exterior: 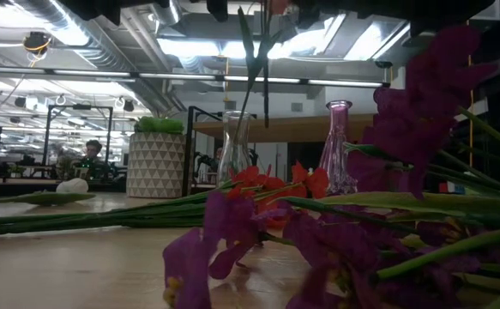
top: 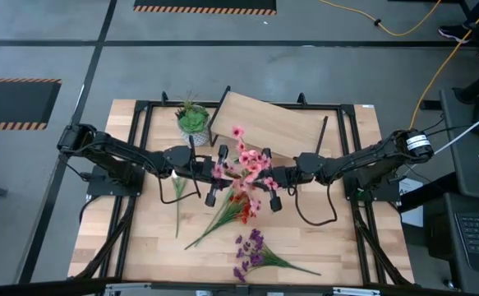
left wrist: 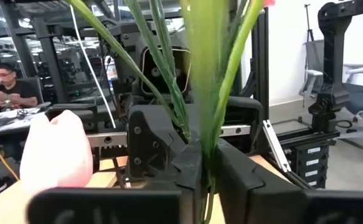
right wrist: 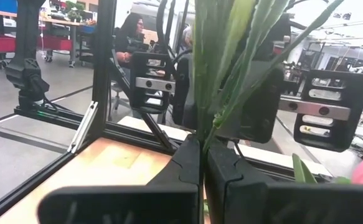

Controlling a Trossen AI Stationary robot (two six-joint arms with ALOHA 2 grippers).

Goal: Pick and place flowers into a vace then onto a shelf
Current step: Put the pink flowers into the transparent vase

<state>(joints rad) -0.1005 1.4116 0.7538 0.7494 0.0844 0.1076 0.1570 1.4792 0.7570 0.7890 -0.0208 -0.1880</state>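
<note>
I have both grippers, left [top: 217, 174] and right [top: 269, 182], clamped on the pink flowers [top: 246, 161]. If I pull them apart, the stems could tear

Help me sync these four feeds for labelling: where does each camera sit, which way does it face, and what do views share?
High: overhead, straight down; both arms meet at the pink flowers.
Low: table height, level across; purple flowers near, two vases behind; arms barely show.
Left wrist: on left arm, facing the right arm; left gripper shut on green stems.
Right wrist: on right arm, facing the left arm; right gripper shut on the stems.
Shared: both wrist views show the same stems.
</note>
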